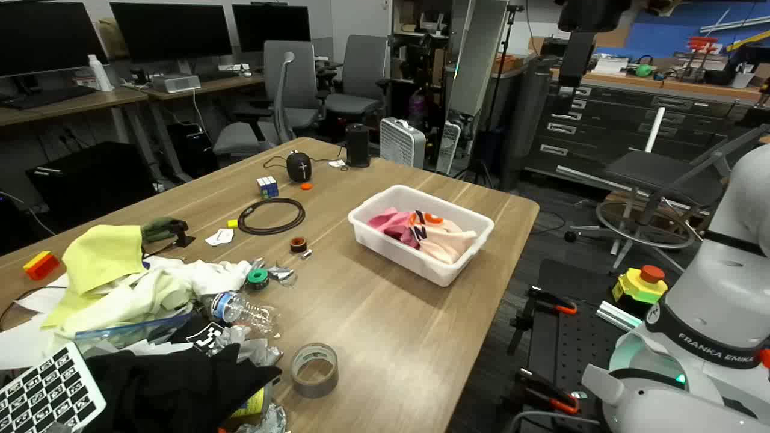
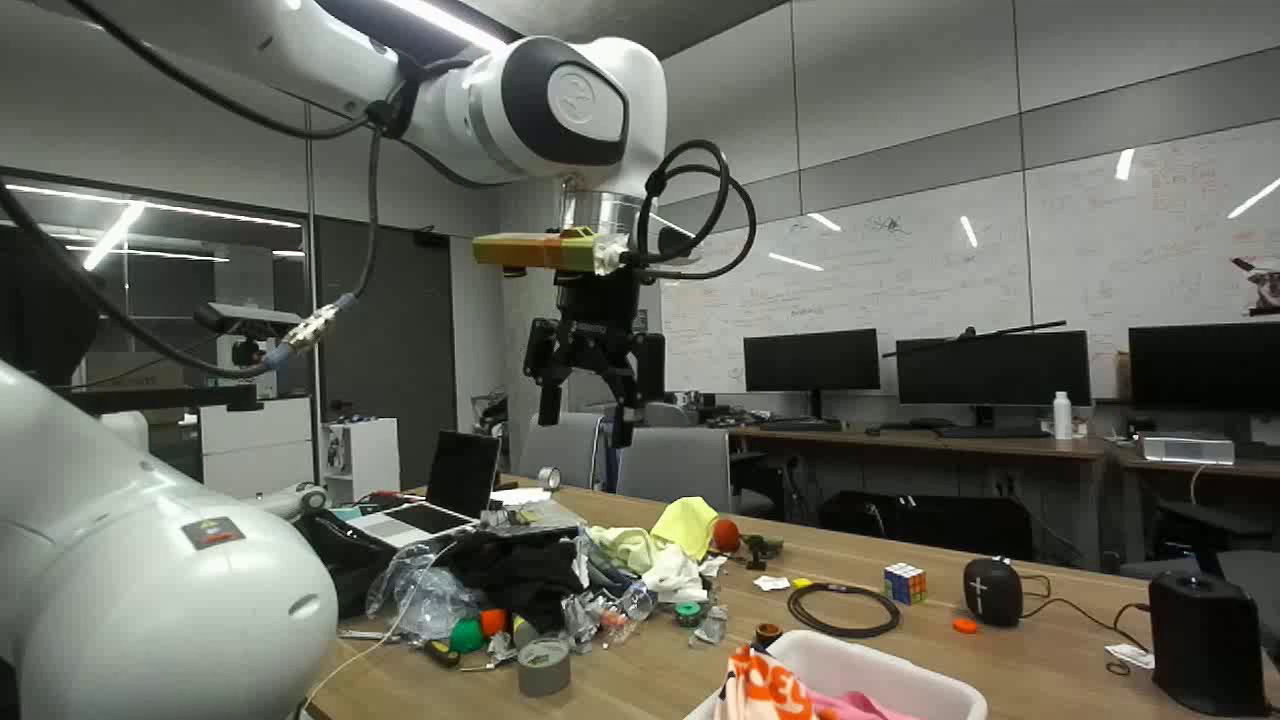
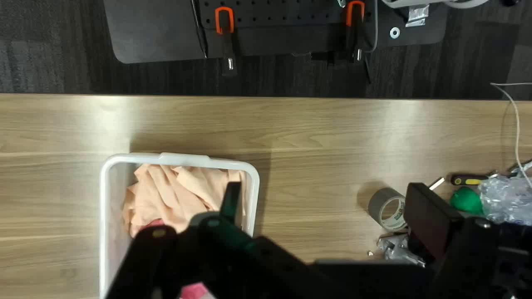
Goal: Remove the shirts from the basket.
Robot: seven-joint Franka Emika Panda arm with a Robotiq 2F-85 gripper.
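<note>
Finding pink and peach shirts (image 1: 428, 236) inside white basket (image 1: 394, 252). Seeing gripper (image 2: 586, 418) hanging well clear, with jaws apart and empty. Judging removal probably unstarted, with these left to lift out.

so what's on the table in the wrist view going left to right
From the left: basket with a peach shirt in it → tape → green thing → clear plastic.
</note>
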